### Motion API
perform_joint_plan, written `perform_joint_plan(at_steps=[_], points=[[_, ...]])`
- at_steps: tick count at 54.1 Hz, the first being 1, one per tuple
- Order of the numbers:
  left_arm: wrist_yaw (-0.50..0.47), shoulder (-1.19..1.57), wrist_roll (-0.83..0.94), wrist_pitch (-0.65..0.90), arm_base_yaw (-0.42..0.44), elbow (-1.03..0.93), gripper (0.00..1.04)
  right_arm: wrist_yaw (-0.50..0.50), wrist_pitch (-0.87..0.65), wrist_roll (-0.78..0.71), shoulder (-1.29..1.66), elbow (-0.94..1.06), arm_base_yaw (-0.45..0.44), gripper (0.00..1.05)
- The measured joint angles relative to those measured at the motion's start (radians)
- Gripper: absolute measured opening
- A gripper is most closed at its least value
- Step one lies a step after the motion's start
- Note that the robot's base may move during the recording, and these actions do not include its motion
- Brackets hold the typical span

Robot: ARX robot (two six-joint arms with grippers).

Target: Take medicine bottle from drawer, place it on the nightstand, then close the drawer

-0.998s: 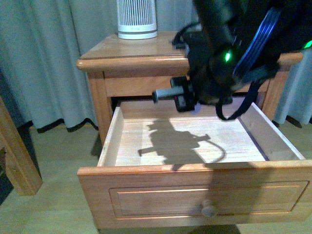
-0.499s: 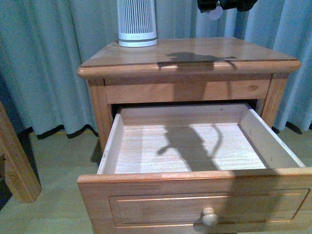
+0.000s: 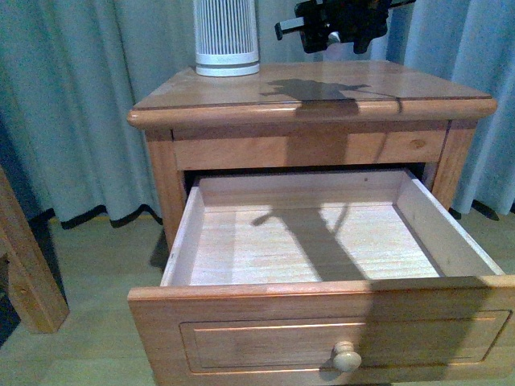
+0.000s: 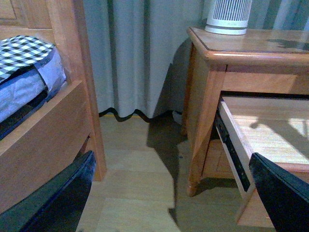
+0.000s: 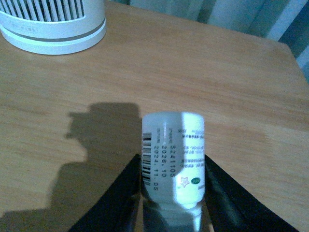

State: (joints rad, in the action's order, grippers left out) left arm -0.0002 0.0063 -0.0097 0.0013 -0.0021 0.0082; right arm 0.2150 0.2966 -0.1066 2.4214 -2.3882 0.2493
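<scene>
Bed (image 4: 34, 72): far left, at nine o'clock from the nightstand (image 3: 314, 108); checked bedding, no part in my job.
Left claw (image 4: 169, 200): spread wide and empty, held back in front, well away from the nightstand.
Ribbed tower (image 3: 226, 36): stands at eleven o'clock on the top; not mine to touch.
Drawer (image 3: 322, 322): wide open at six o'clock, its floor bare, knob (image 3: 347, 356) facing me. Closing it is not yet done.
Bottle (image 5: 173, 154): out of the drawer, in the air above the top at about one o'clock, not set down.
Right claw (image 3: 330, 28): narrow, clamped on the bottle, one finger on each side of its body.
Handling: I judge it light, stiff plastic, smooth and round, so it is apt to twist in the pinch or roll if laid down. Hold it across the body and stand it on its flat end.
Label (image 5: 186, 159): pale, with a barcode, then "2026.10" and "2024.11.05". Another number line may read 5241105, but it is blurred. Star and green dot; no brand legible.
</scene>
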Motion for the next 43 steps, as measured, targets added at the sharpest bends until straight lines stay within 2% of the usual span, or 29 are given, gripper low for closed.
perform_joint_plan(at_steps=[14,16,24,29,34,43], points=[[0.0,0.0,0.0,0.0,0.0,0.0,0.98,-0.032,-0.15,0.011,-0.107,0.185,0.01,0.96],[0.0,0.0,0.0,0.0,0.0,0.0,0.98,-0.042,-0.168,0.021,-0.141,0.227,0.011,0.99],[0.0,0.0,0.0,0.0,0.0,0.0,0.98,-0.09,-0.251,0.091,-0.377,0.476,0.021,0.98],[0.0,0.0,0.0,0.0,0.0,0.0,0.98,-0.116,-0.325,0.15,-0.614,0.718,0.043,0.97],[0.0,0.0,0.0,0.0,0.0,0.0,0.98,-0.114,-0.378,0.188,-0.843,0.988,0.079,0.8],[0.0,0.0,0.0,0.0,0.0,0.0,0.98,-0.083,-0.373,0.277,-1.125,1.43,0.148,0.51]])
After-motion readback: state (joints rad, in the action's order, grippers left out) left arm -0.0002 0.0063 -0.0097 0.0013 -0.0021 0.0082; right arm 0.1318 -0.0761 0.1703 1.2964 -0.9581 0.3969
